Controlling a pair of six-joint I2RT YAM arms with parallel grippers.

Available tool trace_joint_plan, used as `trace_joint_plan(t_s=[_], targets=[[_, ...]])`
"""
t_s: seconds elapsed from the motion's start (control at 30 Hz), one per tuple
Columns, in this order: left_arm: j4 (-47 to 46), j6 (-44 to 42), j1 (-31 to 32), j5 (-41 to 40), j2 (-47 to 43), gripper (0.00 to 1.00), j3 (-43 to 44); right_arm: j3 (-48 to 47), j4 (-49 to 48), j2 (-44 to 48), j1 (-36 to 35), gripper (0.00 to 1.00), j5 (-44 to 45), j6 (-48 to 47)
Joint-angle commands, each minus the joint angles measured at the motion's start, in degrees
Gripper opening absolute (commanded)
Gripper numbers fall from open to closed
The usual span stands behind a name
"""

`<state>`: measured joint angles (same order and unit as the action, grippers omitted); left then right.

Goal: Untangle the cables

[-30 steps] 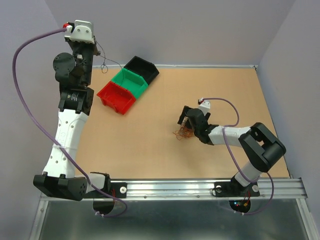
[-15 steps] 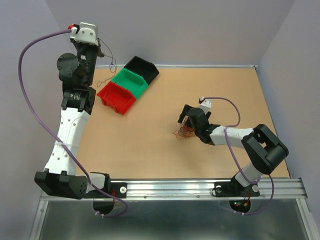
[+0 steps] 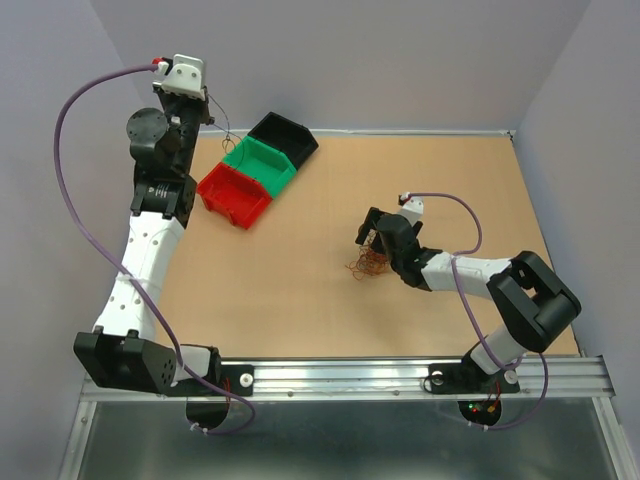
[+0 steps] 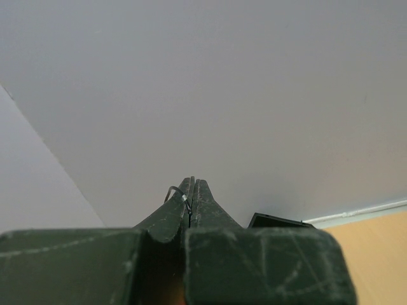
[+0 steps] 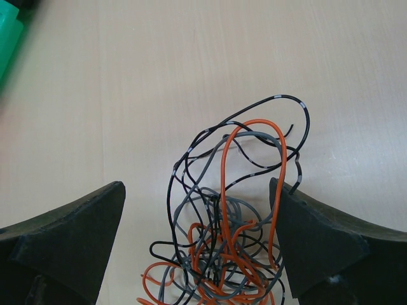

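The cables (image 5: pixel 235 235) are a tangle of orange, grey and black wires lying on the table between the fingers of my right gripper (image 5: pixel 196 187). That gripper stands wide open, and its right finger touches the orange loop. From above, the tangle (image 3: pixel 366 266) lies just under the right gripper (image 3: pixel 372 240) at mid-table. My left gripper (image 3: pixel 204 102) is raised high at the far left, beside the bins, and is shut on one thin dark wire (image 3: pixel 224 128) that dangles below it. In the left wrist view the left gripper (image 4: pixel 193 181) pinches the black wire (image 4: pixel 184 200) near its tips.
Three small bins stand in a diagonal row at the back left: red (image 3: pixel 233 193), green (image 3: pixel 260 165) and black (image 3: pixel 283 137). The black bin's corner (image 4: pixel 273 221) shows past the left fingers. The green bin's edge (image 5: pixel 7 32) is at the right wrist view's top left.
My left arm has swung to the right toward the bins, carrying the thin dark wire with it. The right gripper has stayed open over the tangle.
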<state>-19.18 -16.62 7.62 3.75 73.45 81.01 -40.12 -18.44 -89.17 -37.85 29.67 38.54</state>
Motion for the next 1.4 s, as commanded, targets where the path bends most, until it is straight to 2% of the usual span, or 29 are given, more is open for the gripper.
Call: trace_joint_plan(t_s=[0.0,0.2,0.47,0.57,0.6,0.73,0.83,0.97,1.0,1.13,1.37], targets=[[-3.8,-0.2,-0.4,0.6,-0.2,0.0,0.6,1.1,-2.5,2.0,0.0,1.0,0.5,-0.7],[-6.4,-2.2,-1.1,-0.9,2.3,0.0,-2.3,2.1,-3.6,3.6,0.0,1.0,-0.3,-1.3],[-7.0,-1.5,-6.0,1.5,6.4,0.0,-3.1,2.7,-4.5,4.3,0.0,1.0,-0.9,-1.5],[-8.3,2.4,-7.2,-0.6,6.8,0.0,-3.0,2.8,-4.6,4.4,0.0,1.0,-0.9,-1.7],[-8.3,3.4,-10.4,-0.4,7.0,0.0,-2.6,2.8,-4.7,4.4,0.0,1.0,-1.1,-1.7],[-8.8,5.3,-13.4,0.1,7.0,0.0,-2.2,2.8,-4.8,4.4,0.0,1.0,-1.1,-1.7],[-8.9,4.4,-13.9,2.3,6.6,0.0,-3.0,2.8,-4.8,4.4,0.0,1.0,-1.5,-1.7],[-8.2,4.1,-13.5,15.6,5.7,0.0,-6.5,2.8,-4.9,4.4,0.0,1.0,-1.6,-1.8],[-7.2,3.9,-13.2,16.9,5.7,0.0,-6.9,2.8,-4.9,4.3,0.0,1.0,-1.7,-1.9],[-6.5,0.9,-11.4,17.2,6.4,0.0,-9.8,2.8,-5.1,4.2,0.0,1.0,-1.7,-1.9],[-5.2,-2.4,-11.3,12.2,11.0,0.0,-11.8,3.3,-5.1,5.0,0.0,1.0,-1.2,-1.6]])
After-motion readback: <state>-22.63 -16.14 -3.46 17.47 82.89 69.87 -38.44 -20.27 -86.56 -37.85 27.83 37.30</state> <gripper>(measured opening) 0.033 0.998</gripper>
